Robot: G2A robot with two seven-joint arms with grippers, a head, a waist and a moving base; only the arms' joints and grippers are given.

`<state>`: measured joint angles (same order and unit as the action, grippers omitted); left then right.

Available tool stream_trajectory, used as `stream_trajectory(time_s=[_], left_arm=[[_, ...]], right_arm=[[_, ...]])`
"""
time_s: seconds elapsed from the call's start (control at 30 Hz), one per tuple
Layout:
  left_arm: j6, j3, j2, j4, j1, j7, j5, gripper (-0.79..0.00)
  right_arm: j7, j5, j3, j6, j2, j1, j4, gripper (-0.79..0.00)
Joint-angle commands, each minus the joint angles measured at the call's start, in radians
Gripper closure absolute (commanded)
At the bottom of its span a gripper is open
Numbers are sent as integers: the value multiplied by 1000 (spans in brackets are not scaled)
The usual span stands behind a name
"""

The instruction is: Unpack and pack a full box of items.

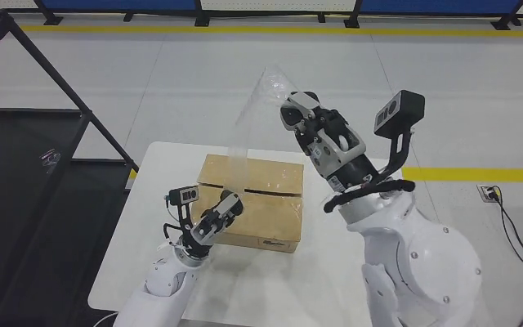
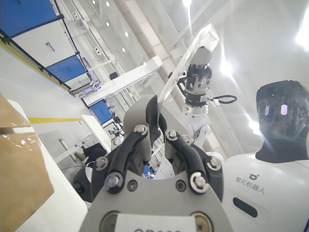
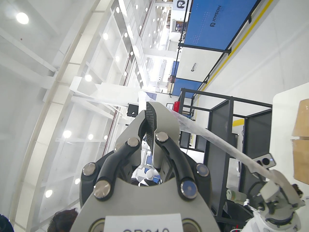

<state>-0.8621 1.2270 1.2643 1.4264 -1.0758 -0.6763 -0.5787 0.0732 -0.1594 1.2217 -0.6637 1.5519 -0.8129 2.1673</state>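
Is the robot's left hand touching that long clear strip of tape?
Touching. The left wrist view shows the left hand shut on the long clear strip of tape, with the strip's lower end pinched in its grip.

Cardboard box [image 1: 253, 204] occupies the middle of the table [image 1: 327, 274]. 1 clear tape strip [image 2: 179, 67] slants taut from over the box's left half up beyond its far edge, barring passage across. Black rack [image 1: 49, 163] flanks the table's left side. Bare table lies right of the box.

Box [image 1: 251, 200] on table [image 1: 327, 270]; tape strip [image 2: 178, 70] runs from left gripper [image 1: 230, 204] over box to right gripper [image 1: 288, 110] behind.
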Motion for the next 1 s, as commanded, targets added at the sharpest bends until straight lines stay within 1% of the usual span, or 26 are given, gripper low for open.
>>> stream_trajectory(time_s=[0.0, 0.1, 0.2, 0.3, 0.47, 0.53, 0.63, 0.67, 0.77, 0.97], left_arm=[[-3, 32, -6, 13, -13, 1, 29, 0], [3, 87, -16, 31, -34, 14, 64, 0], [35, 151, -29, 48, -54, 9, 95, 0], [71, 225, -45, 68, -71, -13, 149, 0], [137, 325, -69, 100, -90, -79, 228, 0], [164, 362, -79, 116, -98, -105, 248, 0], [198, 414, -93, 142, -108, -138, 293, 0], [201, 420, -94, 147, -109, -141, 299, 0], [201, 420, -94, 147, -109, -141, 299, 0], [201, 420, -94, 147, -109, -141, 299, 0]], right_arm=[[4, 19, 17, -31, -4, -11, -6, 0], [22, 48, 46, -79, -12, -36, -6, 0], [56, 73, 80, -147, -22, -62, -5, 0], [116, 106, 109, -227, -35, -75, -13, 0], [213, 182, 119, -347, -59, -75, -61, 0], [268, 226, 112, -349, -72, -71, -105, 0], [403, 282, 103, -349, -96, -70, -149, 0], [427, 304, 102, -349, -102, -71, -155, 0], [562, 374, 104, -349, -129, -75, -156, 0], [575, 383, 105, -349, -132, -76, -154, 0]])
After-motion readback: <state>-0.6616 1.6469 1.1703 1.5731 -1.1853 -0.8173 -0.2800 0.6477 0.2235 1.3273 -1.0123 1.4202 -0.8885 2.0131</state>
